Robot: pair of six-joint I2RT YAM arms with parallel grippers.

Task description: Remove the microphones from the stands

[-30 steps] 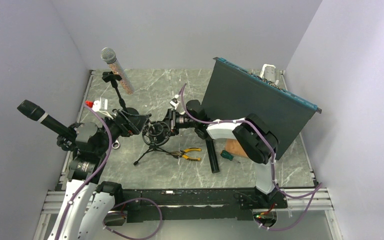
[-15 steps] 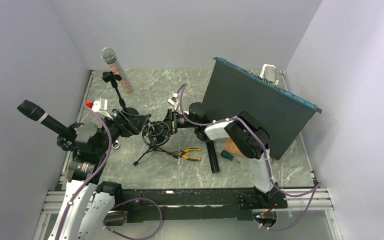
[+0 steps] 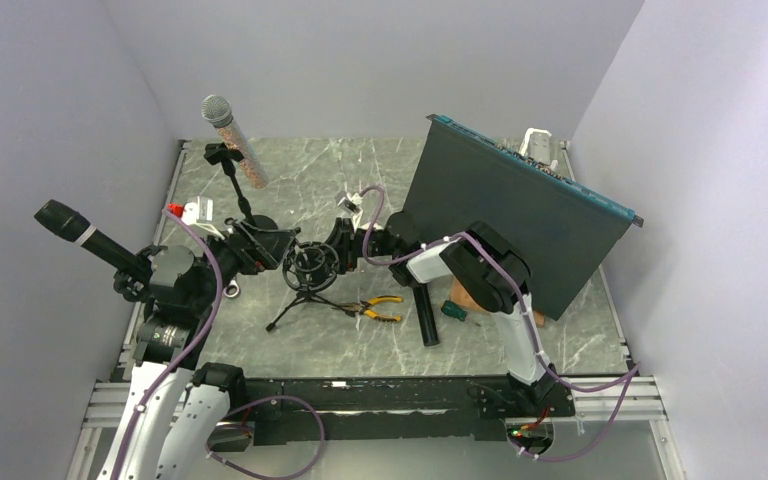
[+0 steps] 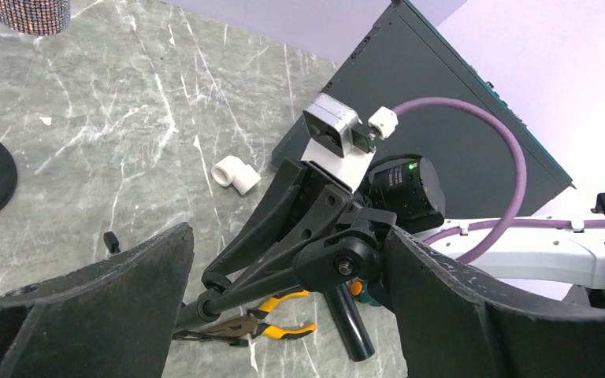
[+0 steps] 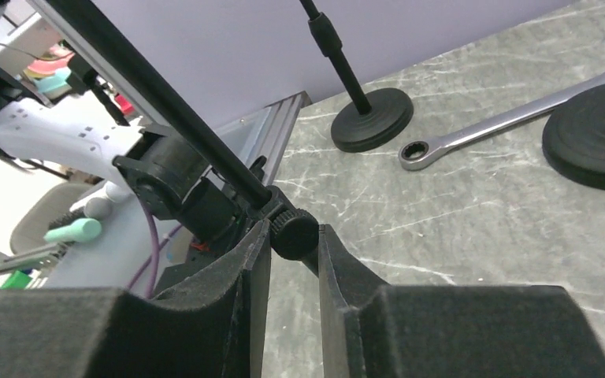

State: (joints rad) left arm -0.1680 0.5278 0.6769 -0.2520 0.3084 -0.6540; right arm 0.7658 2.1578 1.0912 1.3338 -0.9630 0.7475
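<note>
A small black tripod stand (image 3: 303,292) with a ring shock mount (image 3: 310,267) stands mid-table. My left gripper (image 3: 265,245) is open, its wide jaws on either side of the stand's pivot joint (image 4: 345,264), which sits against the right finger. My right gripper (image 3: 343,243) is shut on a knurled knob (image 5: 294,233) of that stand. A black microphone (image 3: 70,228) and a silver-headed glitter microphone (image 3: 232,130) sit on two other stands at the left. I cannot tell whether the shock mount holds anything.
A black cylinder (image 3: 425,315), yellow-handled pliers (image 3: 378,308) and a green screwdriver (image 3: 455,310) lie right of the tripod. A large dark panel (image 3: 520,215) leans at the back right. A wrench (image 5: 496,126) lies between two round stand bases (image 5: 374,118).
My right gripper has stayed in place, but its wrist has turned. The left arm has hardly moved.
</note>
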